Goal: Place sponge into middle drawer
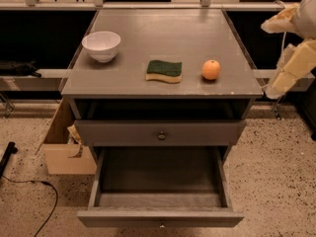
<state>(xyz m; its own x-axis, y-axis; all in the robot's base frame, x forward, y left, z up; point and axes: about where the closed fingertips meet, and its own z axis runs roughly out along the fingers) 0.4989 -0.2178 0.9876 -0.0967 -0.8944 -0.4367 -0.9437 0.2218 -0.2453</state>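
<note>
The sponge point(164, 70) lies flat on the table point(163, 28), dark green face up and yellow foam showing along its near side. It is close to the front edge, about midway between the left and right edges. Its long axis runs parallel to that front edge, so its 2 short ends face the left and right edges. The gripper point(285, 75) hangs outside the table altogether, past the right edge near the front right corner and well apart from the sponge. It is wide open. From there the sponge lies toward the left edge. The orange fruit point(211, 69) sits between the 2, near the sponge's end but not touching it. The white bowl point(101, 45) stands near the left edge, out of the way.

In my judgement the reach has begun. The 1 arm would need to come in over the right edge, clear the orange fruit, and take the sponge across its short width, front to back, as that is the narrower span. The middle drawer point(158, 177) stands pulled out below the front edge, its box open upward, ahead of and beneath the sponge. The drawer above it point(160, 132) shows only its front panel. The carry should then be short: out over the front edge and down
</note>
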